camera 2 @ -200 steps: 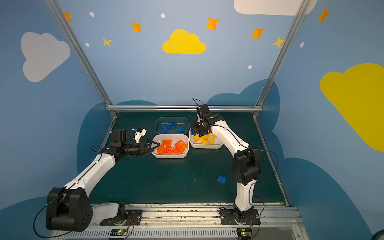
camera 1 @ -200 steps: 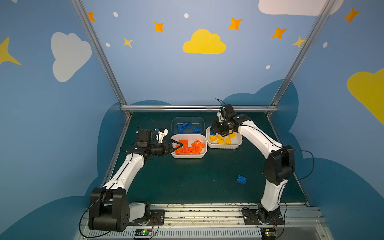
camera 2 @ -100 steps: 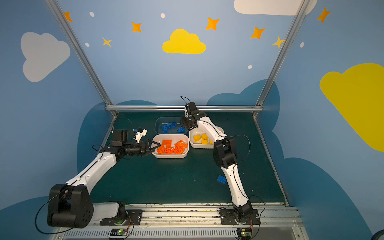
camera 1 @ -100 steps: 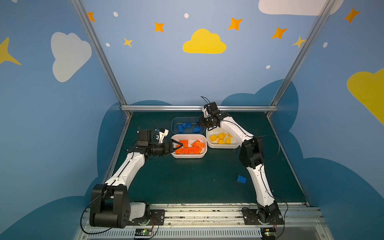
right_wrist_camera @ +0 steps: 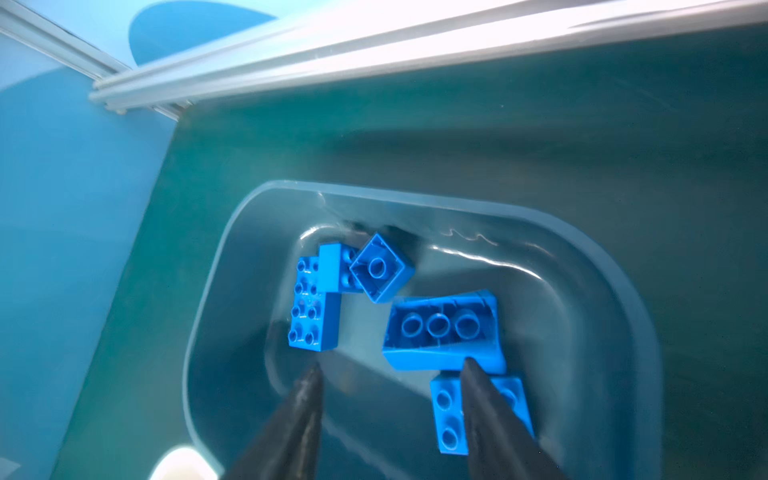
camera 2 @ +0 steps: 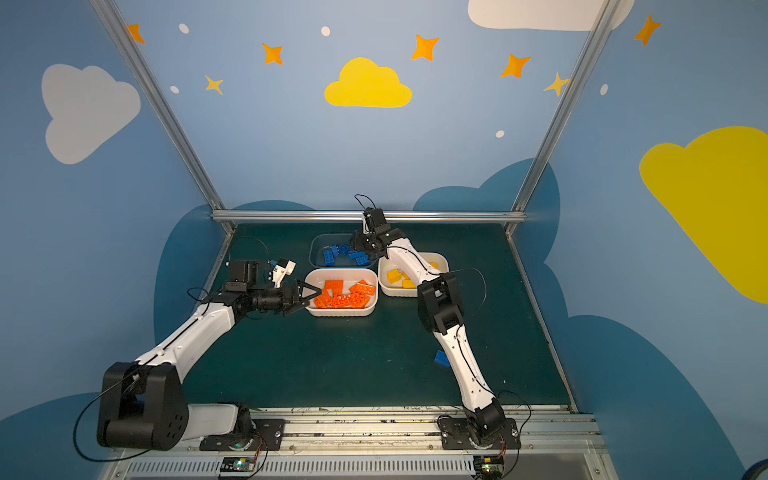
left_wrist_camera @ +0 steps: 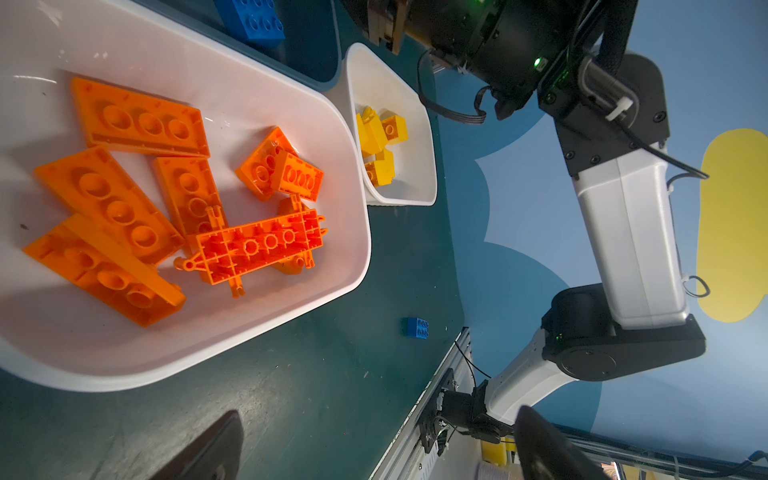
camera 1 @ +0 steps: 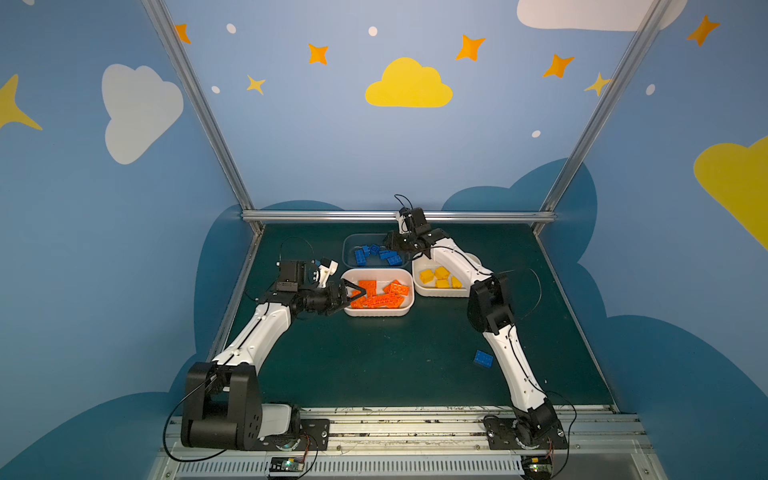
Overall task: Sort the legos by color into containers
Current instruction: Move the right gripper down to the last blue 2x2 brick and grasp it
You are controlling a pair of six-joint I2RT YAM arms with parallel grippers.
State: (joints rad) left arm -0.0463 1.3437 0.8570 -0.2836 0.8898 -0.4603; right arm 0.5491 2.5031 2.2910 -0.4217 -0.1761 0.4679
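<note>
Top views: one blue brick (camera 1: 483,358) is lying on the green mat (camera 1: 374,365), well apart from the containers and just beside the right arm's lower link. Judged risk: that link, in swinging back, may be knocking the brick away before it is gripped. The right gripper (camera 1: 391,249) is hanging over the transparent tub (camera 1: 348,253). How far its jaws are standing apart is too small to tell here. The left gripper (camera 1: 354,297) is hovering at the end of the orange-filled white tub (camera 1: 376,312), jaws spread wide and holding nothing.

Left wrist view: the orange legos (left_wrist_camera: 124,199) are lying in their tub and the yellow legos (left_wrist_camera: 380,141) in the second white tub (left_wrist_camera: 428,166). Both colours are looking fully sorted. Judged risk: the widely spread fingers (left_wrist_camera: 216,444) are sitting near the tub wall, so a forward move may be catching the rim and shoving the tub. Nothing is showing between them.

Right wrist view: the blue legos (right_wrist_camera: 444,328) are resting inside the transparent tub. The fingers are standing parted with nothing between them. One fingertip (right_wrist_camera: 478,382) is overlapping a wedge-shaped brick, but whether it is touching cannot be told. Judged risk: if it is touching, a withdrawal may be dragging that brick up against the tub wall
</note>
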